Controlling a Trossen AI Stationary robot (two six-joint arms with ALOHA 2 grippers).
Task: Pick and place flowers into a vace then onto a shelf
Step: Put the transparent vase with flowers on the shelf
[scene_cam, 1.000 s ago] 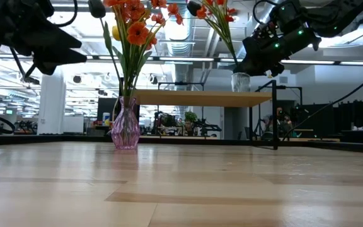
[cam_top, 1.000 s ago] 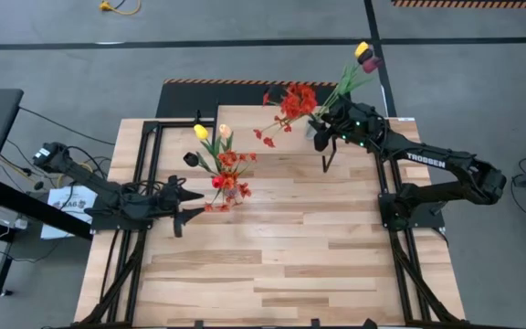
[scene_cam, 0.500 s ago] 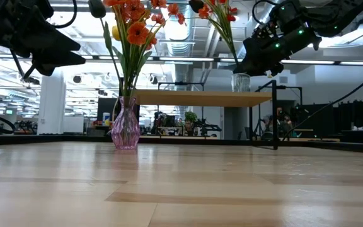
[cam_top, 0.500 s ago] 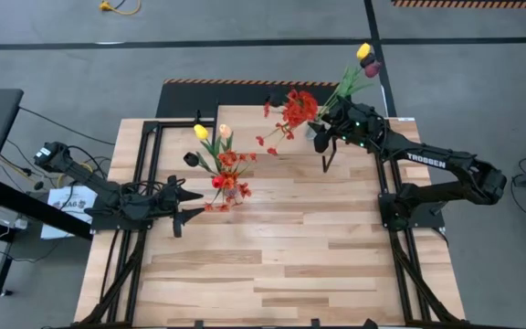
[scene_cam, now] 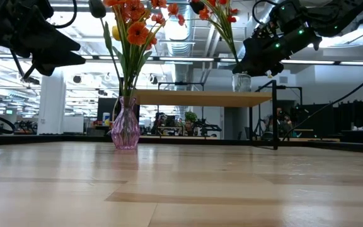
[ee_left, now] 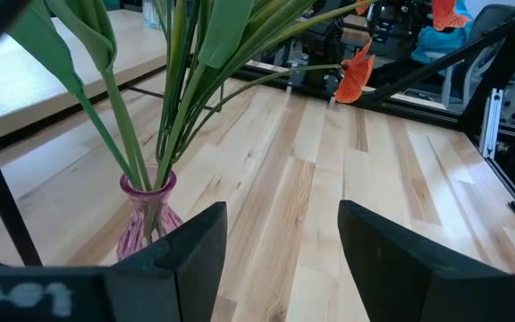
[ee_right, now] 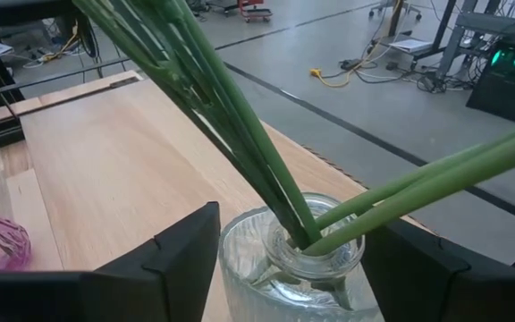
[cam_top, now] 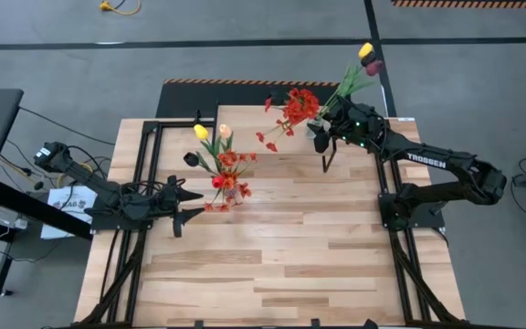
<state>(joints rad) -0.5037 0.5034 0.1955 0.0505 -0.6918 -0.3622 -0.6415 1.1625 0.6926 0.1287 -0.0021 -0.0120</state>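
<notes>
A clear glass vase stands upright on the shelf near its right end. It holds green-stemmed tulips and an orange-red spray. My right gripper is open and level at the vase, one finger on each side of the glass body. A pink vase with more flowers stands on the table in front of the shelf. My left gripper hovers open just left of the pink vase, above the table, with nothing between its fingers. My right gripper has one finger at each side of the clear vase's body, coming level from the table's right side. I cannot tell whether the fingers touch the glass. The vase stands upright with its base on the shelf top.
The shelf's thin black legs stand on the plank table, whose near half is bare wood. Black frame rails run along both table sides. The room's floor and equipment lie beyond the far edge.
The flowers in the clear vase have swung slightly toward the table's right. Both arms have stayed where they were.
</notes>
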